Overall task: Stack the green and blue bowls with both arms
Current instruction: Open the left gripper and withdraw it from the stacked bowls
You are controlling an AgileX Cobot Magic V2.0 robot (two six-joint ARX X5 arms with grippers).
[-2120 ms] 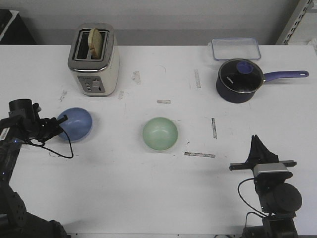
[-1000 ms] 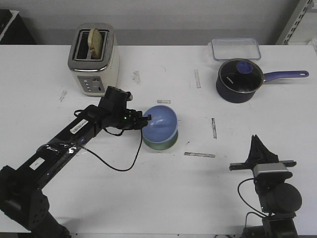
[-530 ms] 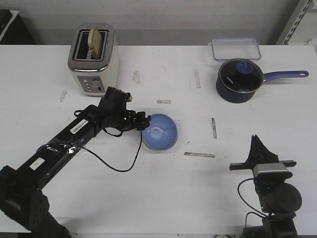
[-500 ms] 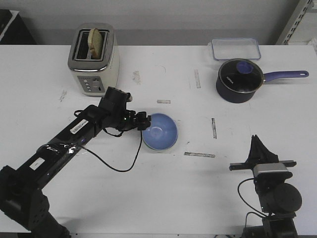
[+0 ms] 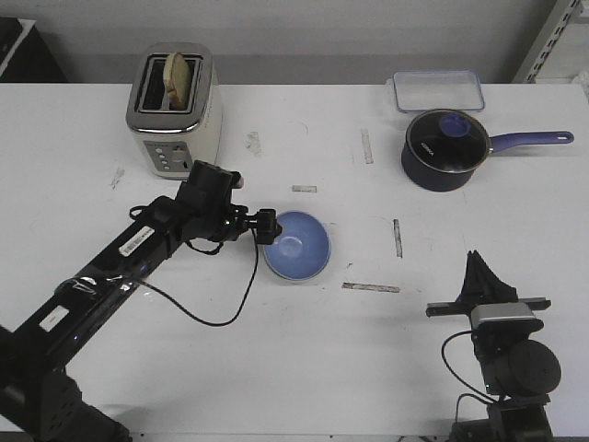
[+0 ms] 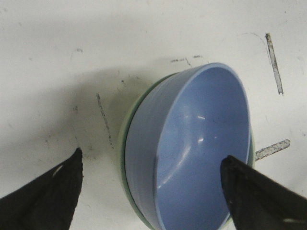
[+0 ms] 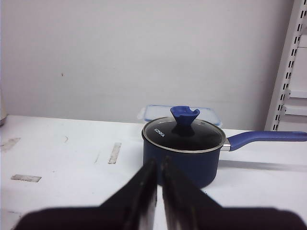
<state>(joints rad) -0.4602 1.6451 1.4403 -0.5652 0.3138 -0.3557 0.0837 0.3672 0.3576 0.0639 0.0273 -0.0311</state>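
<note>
The periwinkle blue bowl (image 5: pixel 296 245) sits nested inside the mint green bowl at the table's middle. In the left wrist view the blue bowl (image 6: pixel 201 143) fills the green bowl (image 6: pixel 125 143), and only a thin green rim shows. My left gripper (image 5: pixel 267 226) is open at the blue bowl's left edge. In its wrist view the left gripper (image 6: pixel 151 158) has its jaws wide apart, one finger over the table and one over the bowl's inside, gripping nothing. My right gripper (image 5: pixel 478 262) is shut and empty near the front right; it also shows in its wrist view (image 7: pixel 159 160).
A toaster (image 5: pixel 173 110) with bread stands at the back left. A dark navy saucepan (image 5: pixel 445 149) with a lid and long handle stands at the back right, seen also in the right wrist view (image 7: pixel 183 148). A clear container (image 5: pixel 439 90) lies behind it.
The left arm carried the blue bowl from the left side to the middle, set it into the green bowl and let go. The right arm has not moved.
</note>
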